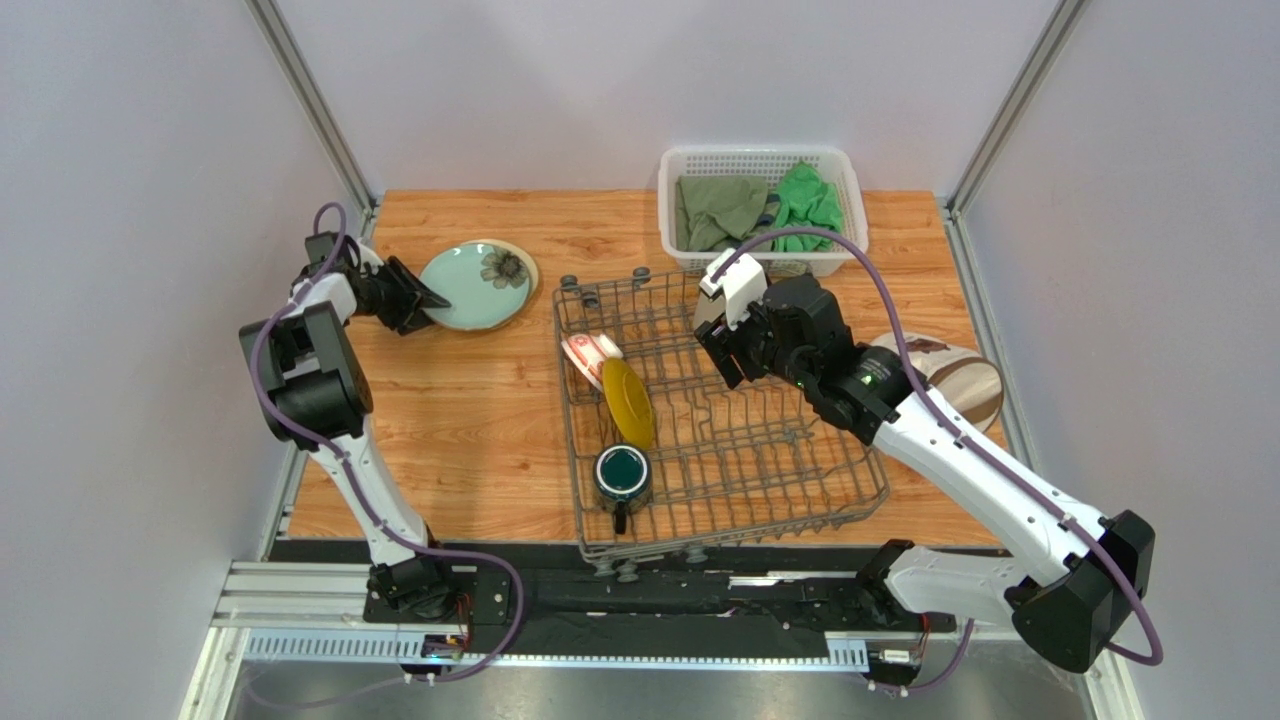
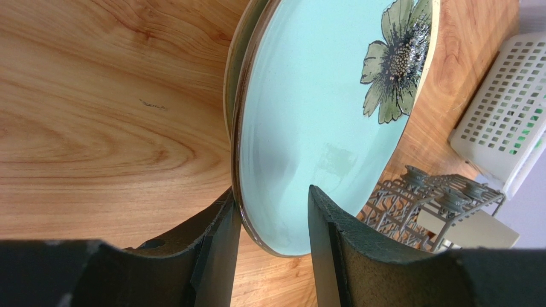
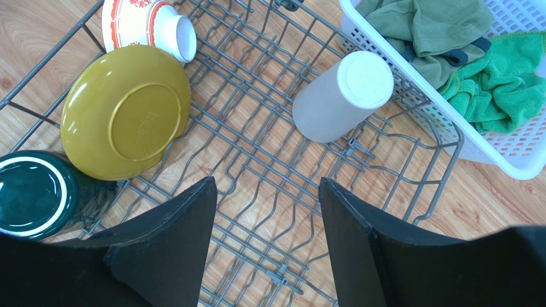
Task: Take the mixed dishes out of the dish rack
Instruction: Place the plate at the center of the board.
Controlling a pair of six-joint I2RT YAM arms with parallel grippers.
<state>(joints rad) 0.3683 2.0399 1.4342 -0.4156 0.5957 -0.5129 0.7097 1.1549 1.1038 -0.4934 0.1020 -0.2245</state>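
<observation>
at the upper left of the top view the left gripper [image 2: 271, 192] sits at the near edge of the pale green plate [image 1: 478, 282], which lies face up on top of another, beige-rimmed plate, its flower motif toward the upper right of its face. in the left wrist view we see the jaws parted wider than the rim between them; one finger is at the rim's edge and the other stands off above the glaze, so nothing is clamped

the dish rack [image 1: 781, 450] fills the middle. down its left side we find three dishes:
- the red-and-white bowl [image 1: 591, 357] is tipped on its side, foot ring pointing right in the right wrist view
- the yellow-and-green plate [image 1: 627, 402] stands on edge, a narrow oval whose long axis runs from upper left to lower right
- the dark teal mug [image 1: 622, 476] has a round end up and its handle toward the bottom of the frame

the tall beige cup [image 3: 343, 96] lies tilted at the rack's corner, long axis from lower left to upper right of the wrist view, closed end toward the white basket [image 1: 751, 155]

the right gripper [image 3: 266, 185] hangs over the rack, spread wide and holding nothing

green cloths [image 1: 807, 203] fill the basket at the upper right
</observation>
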